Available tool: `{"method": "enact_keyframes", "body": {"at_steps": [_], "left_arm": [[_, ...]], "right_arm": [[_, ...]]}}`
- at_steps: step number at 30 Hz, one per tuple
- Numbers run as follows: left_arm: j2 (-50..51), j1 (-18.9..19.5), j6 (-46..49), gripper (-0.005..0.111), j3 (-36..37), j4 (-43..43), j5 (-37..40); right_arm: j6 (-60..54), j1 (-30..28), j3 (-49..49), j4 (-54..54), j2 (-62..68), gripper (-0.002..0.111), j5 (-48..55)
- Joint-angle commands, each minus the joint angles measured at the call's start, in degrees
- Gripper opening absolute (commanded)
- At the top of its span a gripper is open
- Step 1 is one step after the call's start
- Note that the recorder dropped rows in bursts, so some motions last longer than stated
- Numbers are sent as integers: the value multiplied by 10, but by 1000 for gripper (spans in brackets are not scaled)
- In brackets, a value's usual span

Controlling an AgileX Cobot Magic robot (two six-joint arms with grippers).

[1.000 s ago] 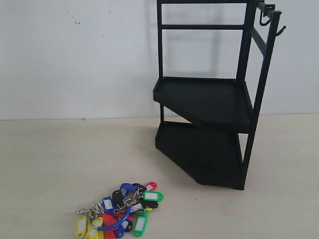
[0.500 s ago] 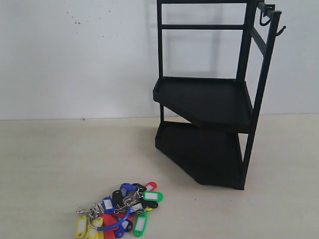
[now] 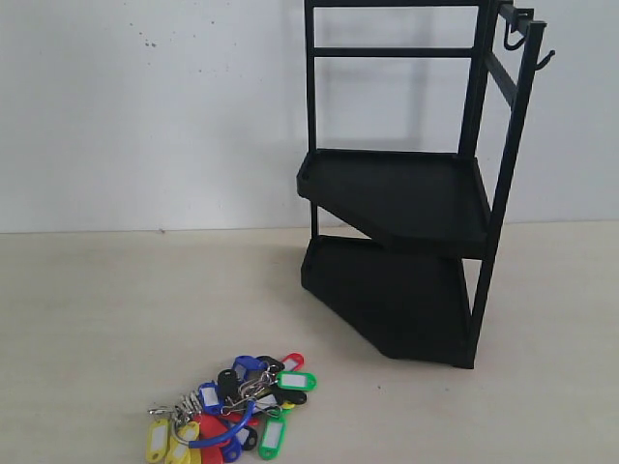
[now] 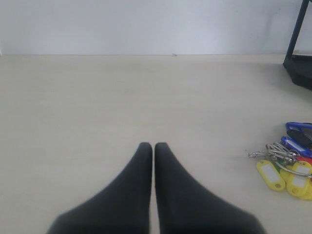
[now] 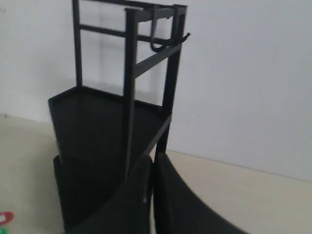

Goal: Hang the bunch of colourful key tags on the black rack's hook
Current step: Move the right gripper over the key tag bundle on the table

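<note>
The colourful key tag bunch (image 3: 232, 411) lies flat on the beige table near the front left, its blue loop on top. The left wrist view catches its yellow and blue tags (image 4: 287, 163) off to one side of my left gripper (image 4: 153, 146), which is shut, empty and well apart from the bunch. The black rack (image 3: 406, 193) stands upright at the back right, with small hooks (image 3: 517, 34) on its upper side rail. My right gripper (image 5: 153, 158) is shut and empty, with the black rack (image 5: 112, 126) and its hook (image 5: 161, 44) in front of it. Neither gripper shows in the exterior view.
A white wall (image 3: 145, 106) rises behind the table. Bare beige tabletop (image 3: 126, 300) lies between the bunch and the rack, and more of it (image 3: 561, 319) lies to the rack's right.
</note>
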Motion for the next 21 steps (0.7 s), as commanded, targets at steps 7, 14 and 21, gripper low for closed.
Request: {"method": "enact_keyframes", "body": {"at_steps": [7, 14, 21], "left_arm": [[-1, 2, -6, 4, -1, -5, -9], [-1, 2, -6, 4, -1, -5, -9], [-1, 2, -6, 4, -1, -5, -9]], "right_arm": [[-180, 280, -122, -25, 225, 1, 154], [-202, 386, -202, -32, 401, 1, 224], [-265, 433, -295, -35, 522, 1, 225]]}}
